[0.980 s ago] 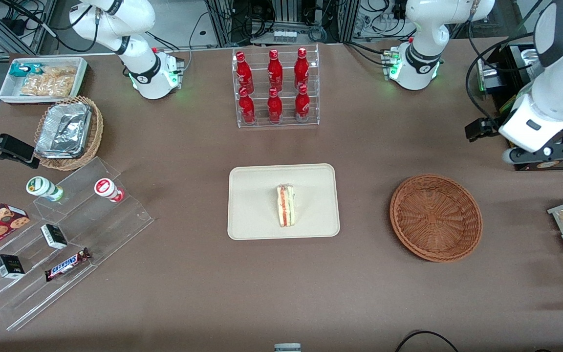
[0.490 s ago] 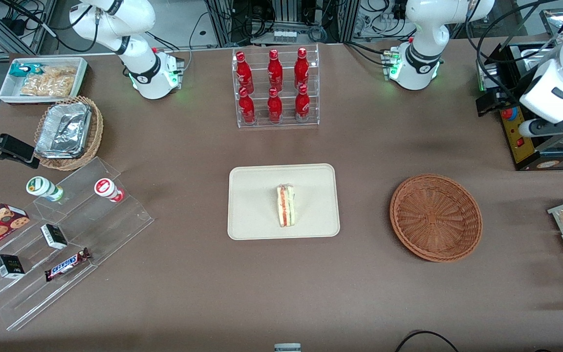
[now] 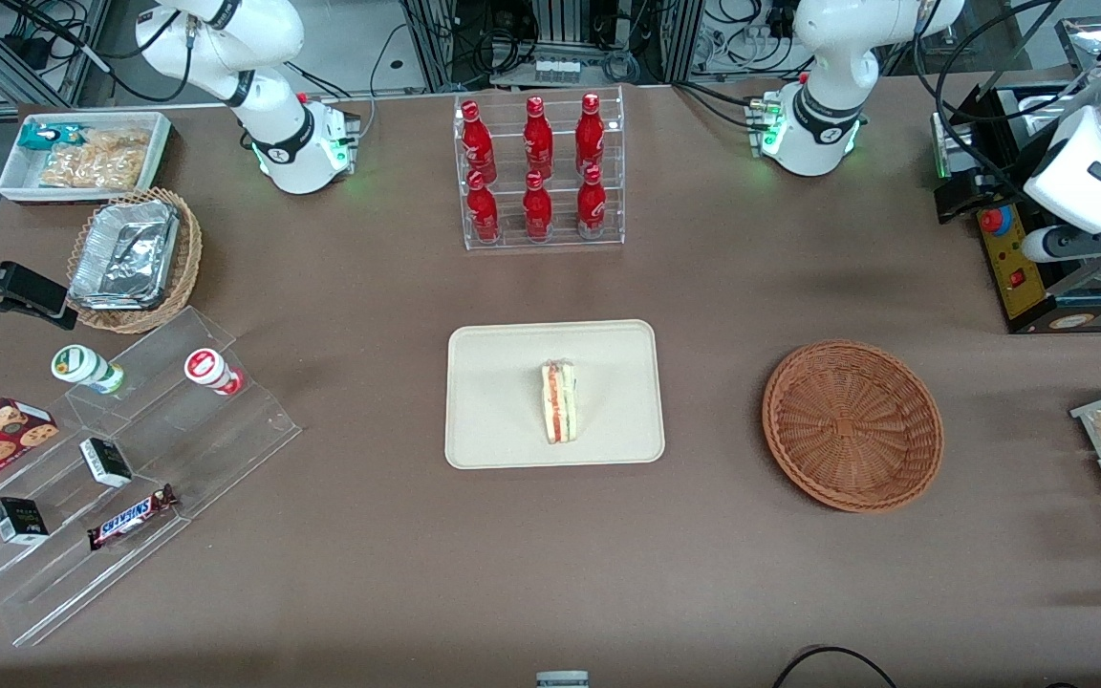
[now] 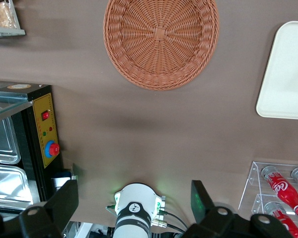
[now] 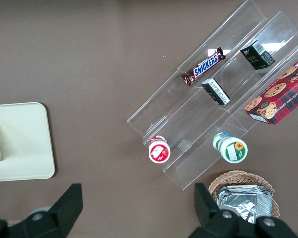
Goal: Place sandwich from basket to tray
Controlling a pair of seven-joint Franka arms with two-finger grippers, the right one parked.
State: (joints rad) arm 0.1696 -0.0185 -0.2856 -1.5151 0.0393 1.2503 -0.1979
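- A brown table [image 3: 369, 573] carries everything; its front edge fades into shadow, and its end toward the working arm is cut off by the frame.
- The strip along the table's front edge lies open from one end to the other, with only a dark cable [image 3: 832, 664] curling in at the edge.
- Toward the parked arm's front corner, a stepped clear acrylic riser [image 3: 120, 478] holds a Snickers bar [image 3: 130, 518] and small dark boxes; the boxes' labels are too small to read.
- At the table's middle the cream tray [image 3: 512, 382] lies flat with bare brown table on all four sides.
- The sandwich [image 3: 559, 401] rests on the tray, slightly toward the working arm's side of its centre, with its long axis running from the front edge toward the back edge. Its red and green filling edge faces up.
- The reddish-brown basket [image 3: 852, 425] stands beside the tray, well apart from it toward the working arm's end, with nothing in it.
- Farther back, a clear rack of red bottles [image 3: 538, 170] stands near the back edge.
- The left gripper [image 4: 134, 208] hangs high over the table's back corner at the working arm's end, its fingers [image 4: 64, 201] spread wide and holding nothing; the front view cuts it off at the frame.
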